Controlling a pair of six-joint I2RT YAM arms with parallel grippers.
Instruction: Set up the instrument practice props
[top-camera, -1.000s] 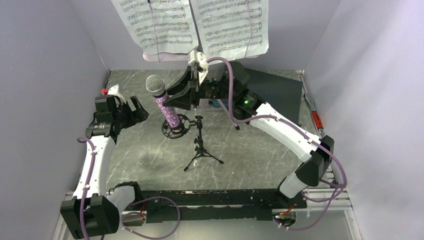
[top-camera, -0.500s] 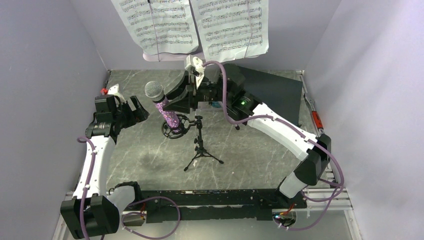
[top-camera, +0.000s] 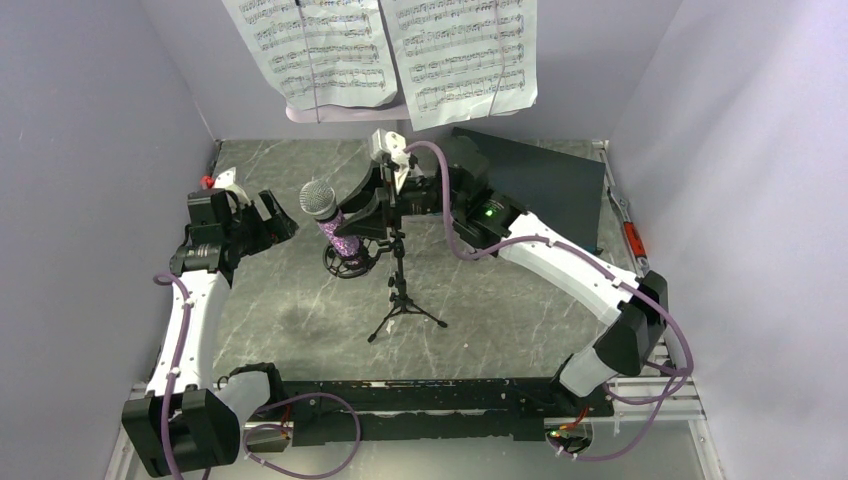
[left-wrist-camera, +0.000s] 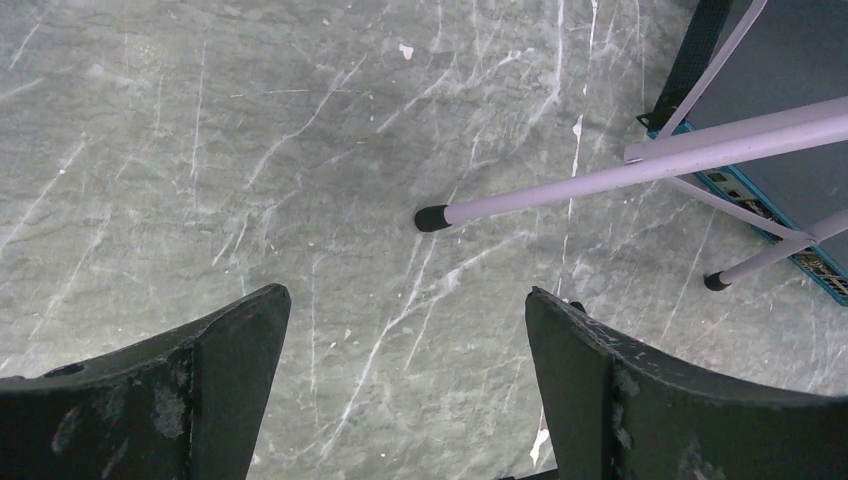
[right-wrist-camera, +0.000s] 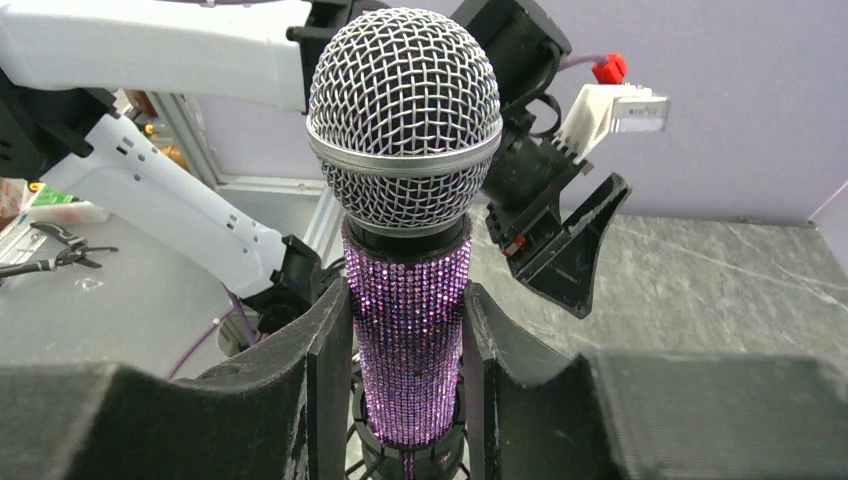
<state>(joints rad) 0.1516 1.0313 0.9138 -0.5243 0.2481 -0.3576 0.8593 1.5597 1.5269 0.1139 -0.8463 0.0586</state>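
Gripping the glittery purple microphone (right-wrist-camera: 408, 290) with the silver mesh head: right claw (right-wrist-camera: 408, 345), clenched, one black finger flat on each side of the sequinned barrel, just under the black collar. From the top camera the microphone (top-camera: 335, 225) stands tilted, head leaning toward the left arm, tail down at the ring mount of the small black tripod stand (top-camera: 402, 290) near table centre. The right claw (top-camera: 352, 218) comes at it from the far-right side.

Left claw (top-camera: 257, 220) sits well apart at the left side of the marbled grey tabletop (top-camera: 300, 310), released, nothing between its fingers. Its wrist camera shows the left claw (left-wrist-camera: 403, 300) spread over bare tabletop (left-wrist-camera: 200, 150).

Hard to make out: the right wrist view cuts the barrel's tail at the bottom edge and shows only a sliver of the ring, so cannot tell whether the microphone is fully seated. At the back, the pale lilac perforated music stand (top-camera: 318, 113) is mostly covered by paper and cropped by the top edge. From above, its pole and legs are hidden behind the right arm. The left wrist view gives lilac legs (left-wrist-camera: 600, 178) with black rubber feet, crossing in front of a flat dark grey-teal box (left-wrist-camera: 800, 60), itself cropped.

Count: one microphone, one tripod stand, one music stand (two feet seen), two white sheet-music pages (top-camera: 305, 50) side by side, one box (top-camera: 545, 180), two claws.
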